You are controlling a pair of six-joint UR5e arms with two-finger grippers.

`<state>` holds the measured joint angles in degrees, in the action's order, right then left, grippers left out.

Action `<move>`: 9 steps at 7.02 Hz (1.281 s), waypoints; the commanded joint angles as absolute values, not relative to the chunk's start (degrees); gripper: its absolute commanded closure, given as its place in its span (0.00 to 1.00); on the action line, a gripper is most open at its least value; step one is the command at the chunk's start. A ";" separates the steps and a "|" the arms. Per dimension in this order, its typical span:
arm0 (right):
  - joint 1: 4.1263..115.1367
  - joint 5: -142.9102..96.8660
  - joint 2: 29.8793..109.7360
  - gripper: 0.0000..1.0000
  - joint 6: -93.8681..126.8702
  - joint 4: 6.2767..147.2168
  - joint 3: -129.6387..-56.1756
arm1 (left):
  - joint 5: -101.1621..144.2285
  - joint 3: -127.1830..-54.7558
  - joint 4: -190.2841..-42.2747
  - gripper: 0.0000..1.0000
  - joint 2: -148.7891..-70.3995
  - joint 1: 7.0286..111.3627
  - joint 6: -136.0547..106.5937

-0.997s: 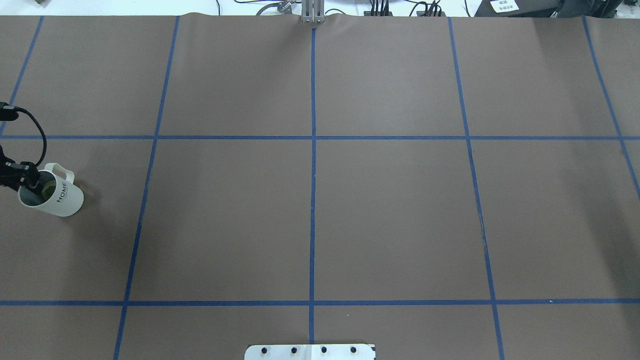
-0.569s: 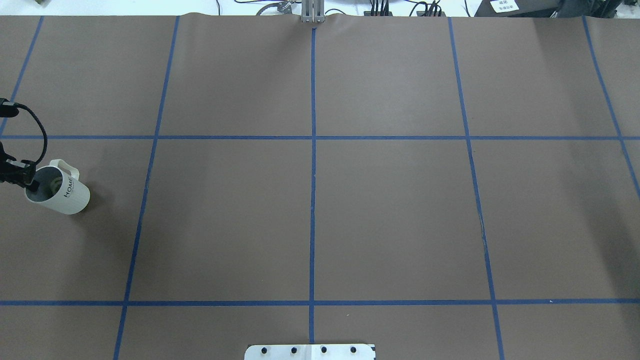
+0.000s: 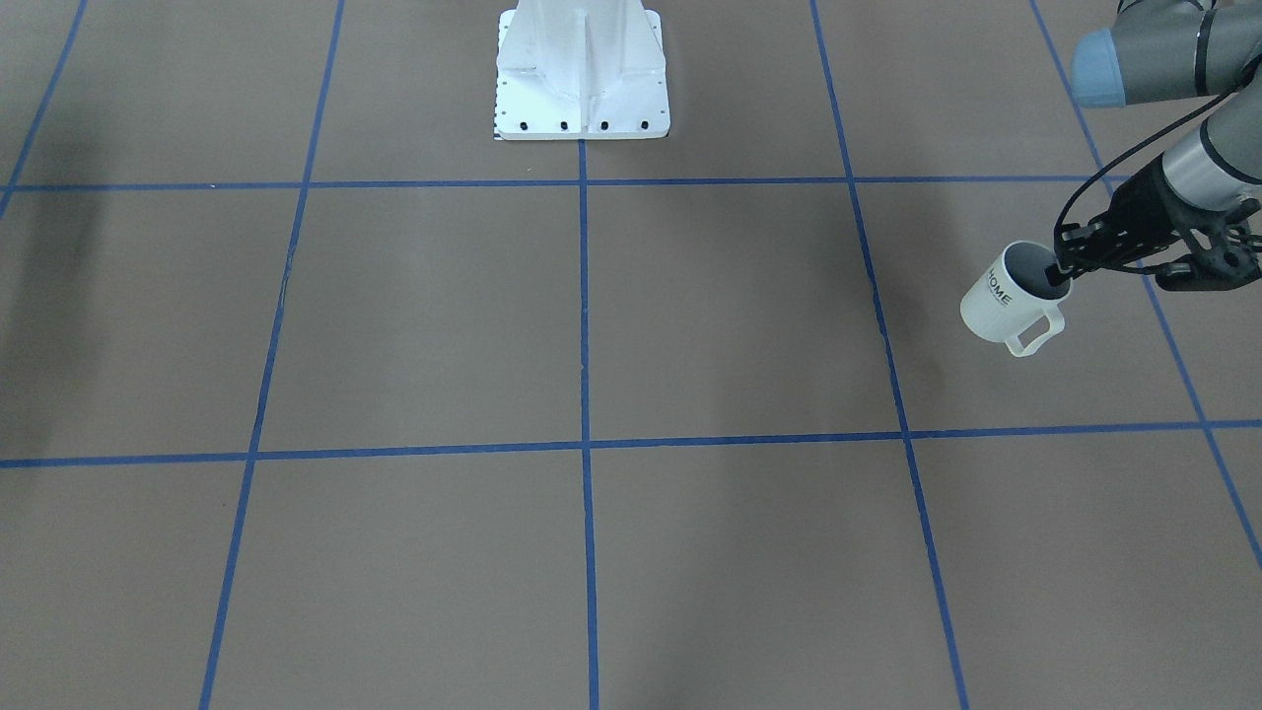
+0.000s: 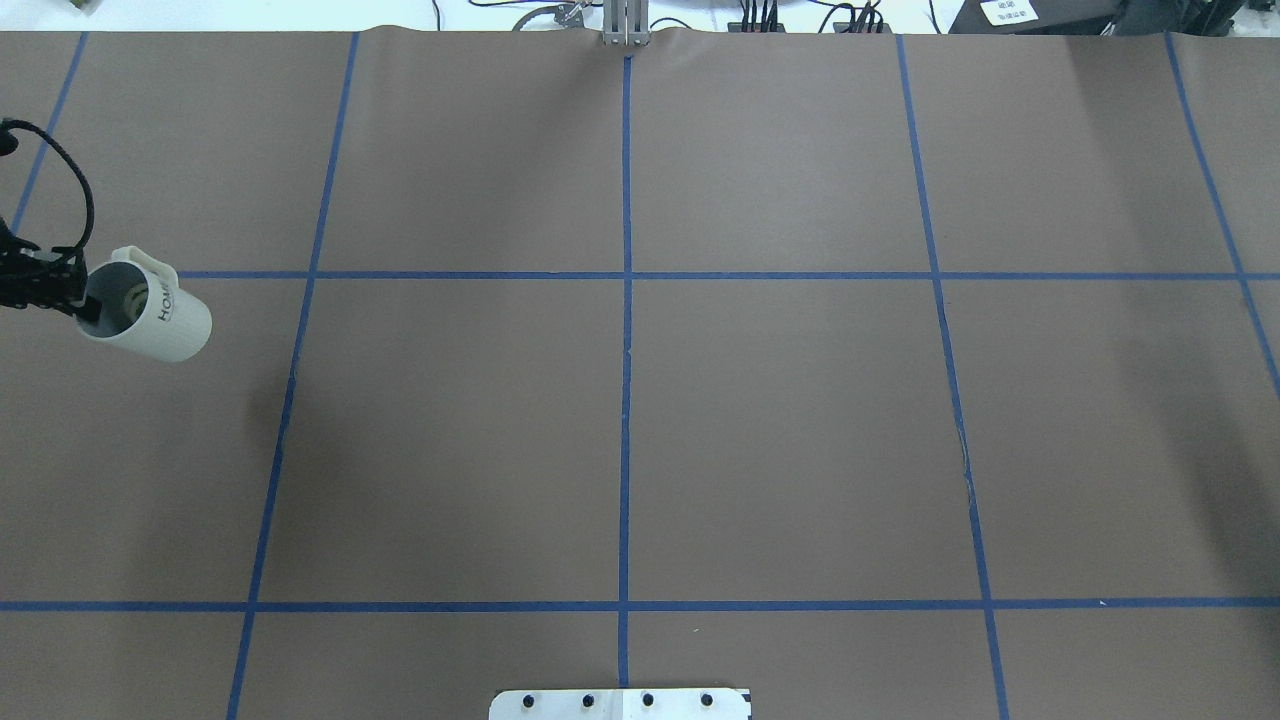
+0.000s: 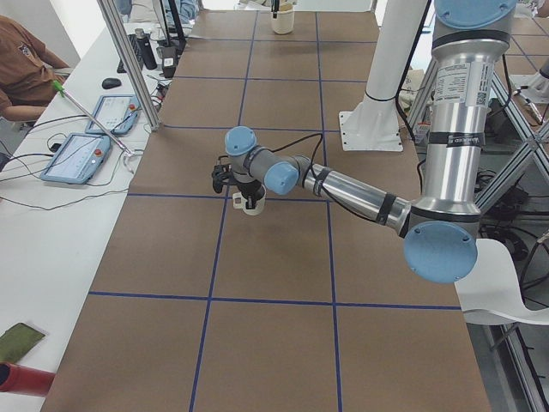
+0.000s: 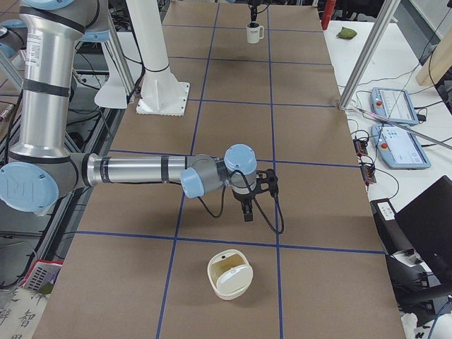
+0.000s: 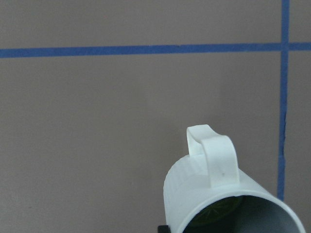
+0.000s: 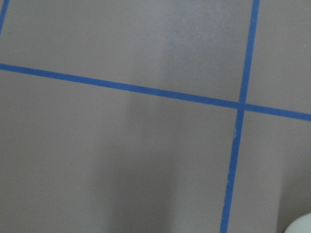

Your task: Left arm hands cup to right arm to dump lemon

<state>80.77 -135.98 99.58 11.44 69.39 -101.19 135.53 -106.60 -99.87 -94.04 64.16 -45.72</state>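
Brown worktop gridded with blue tape. Left gripper clamps tilted cup by its rim. Right gripper: open or closed, cannot tell.

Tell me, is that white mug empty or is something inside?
Not empty. The left wrist view shows a yellow-green lemon slice inside the cup, against its dark wall.

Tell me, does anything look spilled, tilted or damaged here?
The cup hangs tilted from the left gripper, pinched at its rim. The lemon is inside; nothing has spilled. One tape line looks scuffed.
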 commanded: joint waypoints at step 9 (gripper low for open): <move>50.92 -103.76 65.77 0.05 42.08 55.28 -97.91 | 134.83 -79.58 -76.38 1.00 -141.72 56.53 -64.47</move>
